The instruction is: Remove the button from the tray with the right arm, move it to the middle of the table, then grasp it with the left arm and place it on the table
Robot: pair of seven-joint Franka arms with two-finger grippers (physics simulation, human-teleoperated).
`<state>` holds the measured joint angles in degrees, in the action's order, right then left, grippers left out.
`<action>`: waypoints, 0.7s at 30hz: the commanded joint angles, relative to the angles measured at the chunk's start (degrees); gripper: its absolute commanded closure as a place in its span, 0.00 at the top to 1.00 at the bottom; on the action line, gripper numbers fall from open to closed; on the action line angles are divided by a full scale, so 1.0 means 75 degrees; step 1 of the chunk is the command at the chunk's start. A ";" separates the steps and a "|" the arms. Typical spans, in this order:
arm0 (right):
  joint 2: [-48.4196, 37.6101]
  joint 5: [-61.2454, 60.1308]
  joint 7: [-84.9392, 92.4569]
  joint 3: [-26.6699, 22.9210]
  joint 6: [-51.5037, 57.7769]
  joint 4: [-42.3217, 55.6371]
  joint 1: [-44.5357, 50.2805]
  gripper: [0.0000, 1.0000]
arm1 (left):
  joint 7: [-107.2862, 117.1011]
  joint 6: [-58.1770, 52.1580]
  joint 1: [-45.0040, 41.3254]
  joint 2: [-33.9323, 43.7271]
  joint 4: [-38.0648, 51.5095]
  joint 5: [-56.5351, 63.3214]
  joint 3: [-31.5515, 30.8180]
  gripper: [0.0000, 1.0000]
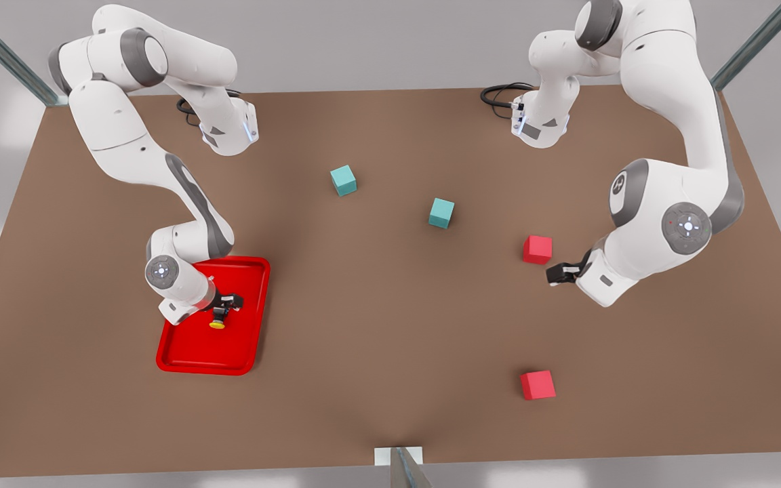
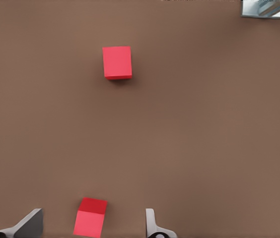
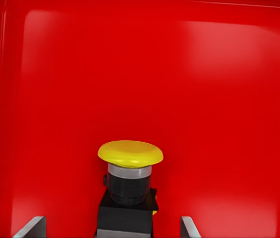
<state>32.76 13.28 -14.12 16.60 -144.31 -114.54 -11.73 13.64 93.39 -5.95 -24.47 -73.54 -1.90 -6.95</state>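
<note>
Front view is showing the right claw [image 1: 222, 313] hanging low over the red tray [image 1: 190, 356] on the table [image 1: 377, 325], its fingers spread open on both sides of the button [image 1: 217, 324], which is lying inside the tray. Left claw [image 1: 556, 274] is waiting open just beside a red cube [image 1: 537, 249].

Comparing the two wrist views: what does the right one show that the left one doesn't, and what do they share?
Right wrist view: the yellow-capped button lying on its side in the red tray, between the right gripper's open jaws. Left wrist view: bare brown table, two red cubes, one farther off and one between the left gripper's open jaws, plus a frame post. Shared: each looks out past its own open jaws.
</note>
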 commanded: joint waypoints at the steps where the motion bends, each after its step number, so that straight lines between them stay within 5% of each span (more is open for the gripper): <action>1: 0.0027 0.0046 -0.0097 0.0001 -0.0129 0.0003 -0.0018 1.00 | 0.0220 0.0004 0.0008 0.0029 0.0009 -0.0016 0.0000 1.00; 2: 0.0050 0.0058 -0.0097 0.0001 -0.0141 0.0003 -0.0042 0.93 | 0.0232 -0.0054 0.0008 0.0041 -0.0003 -0.0039 0.0000 1.00; 10: 0.0050 0.0104 -0.0097 0.0001 -0.0129 0.0003 -0.0053 0.90 | 0.0560 -0.0183 0.0067 -0.0006 -0.0014 -0.0074 0.0000 1.00; 15: 0.0074 0.0104 -0.0203 0.0001 -0.0129 0.0003 -0.0053 0.74 | 0.0560 -0.0218 0.0055 0.0005 -0.0014 -0.0004 0.0012 1.00; 18: 0.0086 0.0116 -0.0203 0.0001 -0.0141 0.0003 -0.0053 0.55 | 0.0560 -0.0195 0.0055 0.0005 0.0009 -0.0004 0.0012 1.00; 21: 0.0097 0.0116 -0.0203 0.0001 -0.0129 0.0003 -0.0053 0.53 | 0.0560 -0.0207 0.0055 0.0005 0.0009 0.0008 0.0012 1.00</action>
<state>33.52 14.14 -15.07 16.60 -145.31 -114.54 -12.13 16.44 91.95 -5.55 -24.50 -73.53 -2.00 -6.84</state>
